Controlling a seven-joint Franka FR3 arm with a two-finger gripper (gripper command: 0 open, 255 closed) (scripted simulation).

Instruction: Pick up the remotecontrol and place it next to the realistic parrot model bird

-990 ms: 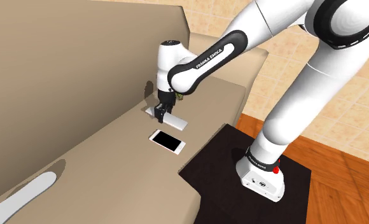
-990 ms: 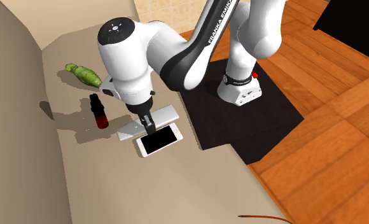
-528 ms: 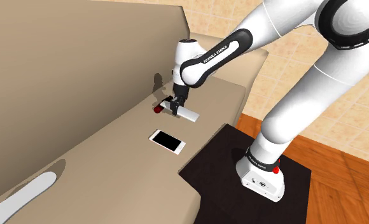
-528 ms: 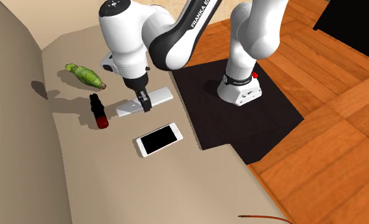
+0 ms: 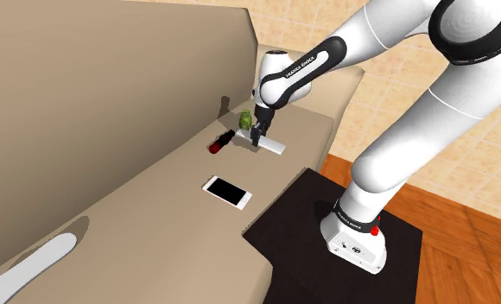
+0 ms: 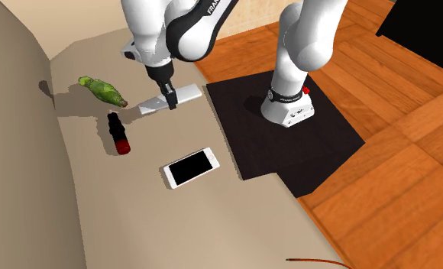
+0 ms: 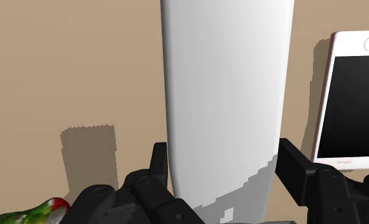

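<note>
Here the white remote control (image 6: 188, 94) hangs clamped in the closed jaws above the sofa seat (image 6: 136, 222), near its front edge. It is mid-carry, and the next move should be to lower it beside the green parrot model (image 6: 101, 89) and release.

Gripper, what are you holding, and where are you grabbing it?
The gripper holds the white remote control, pinched across its two long sides, roughly midway along.
</note>
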